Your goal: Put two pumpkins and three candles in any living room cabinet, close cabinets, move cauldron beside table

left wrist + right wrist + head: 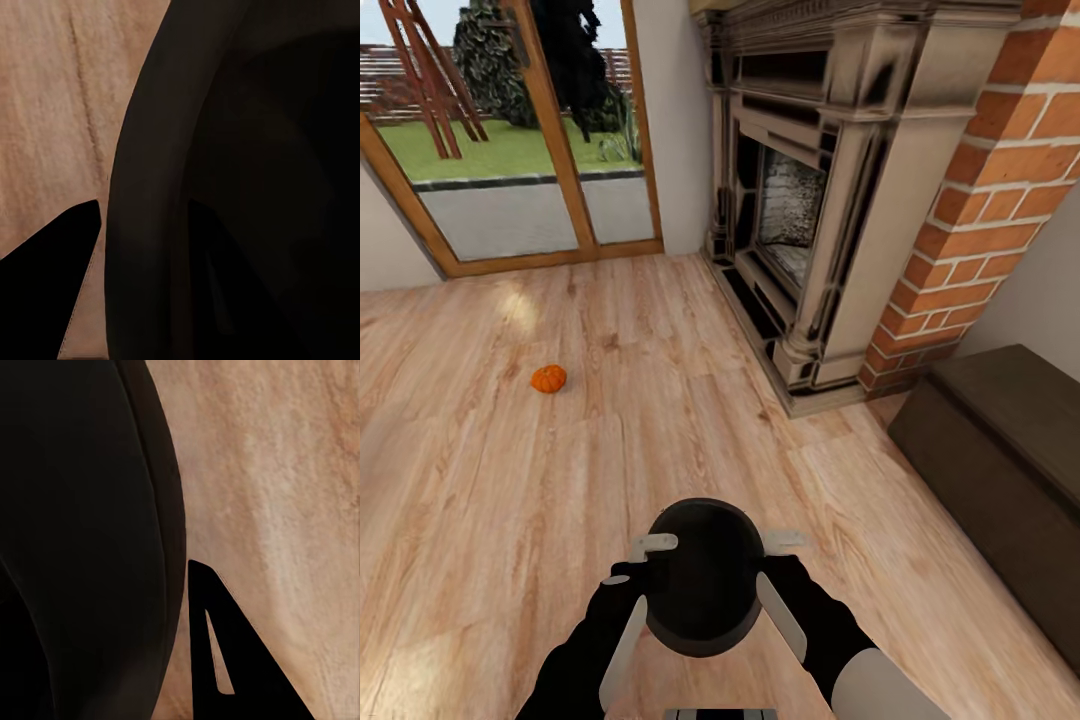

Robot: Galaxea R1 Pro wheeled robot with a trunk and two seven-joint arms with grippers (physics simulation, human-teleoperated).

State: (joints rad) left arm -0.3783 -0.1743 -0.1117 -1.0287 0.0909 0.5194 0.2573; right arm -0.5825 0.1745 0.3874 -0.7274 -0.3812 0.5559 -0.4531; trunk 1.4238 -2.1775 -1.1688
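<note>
A: Right, head view first. Black cauldron (pixel 705 577) sits low centre, mouth up, held between both arms above the wood floor (pixel 510 500).

B: Which pincer is where?

A: Left pincer (pixel 650 560) is at the cauldron's left rim, right pincer (pixel 770 555) at its right rim. Pale finger bars run down each side of the bowl.

B: Are they pinching it?

A: Left wrist view: the cauldron (pixel 225 187) wall passes between two dark fingers (pixel 52 285), one outside, one inside the bowl, so that pincer is pinching the rim. Right wrist view: the cauldron (pixel 82 547) lies beside one dark finger (pixel 225 660), close against it; the other finger is hidden, so I cannot tell that one's state.

B: Other task items?

A: One orange pumpkin (pixel 548 378) on the floor, ahead and left of the cauldron, well apart from it, out in the open.

B: Cabinet?

A: Dark-brown cabinet (pixel 1000 470) along the right edge, fronts flush, just beside the brick column (pixel 980 200).

B: Surroundings?

A: Fireplace (pixel 800 190) with a pale and dark surround ahead right. Glass door (pixel 530 130) with a wood frame at the back left, lawn beyond.
</note>
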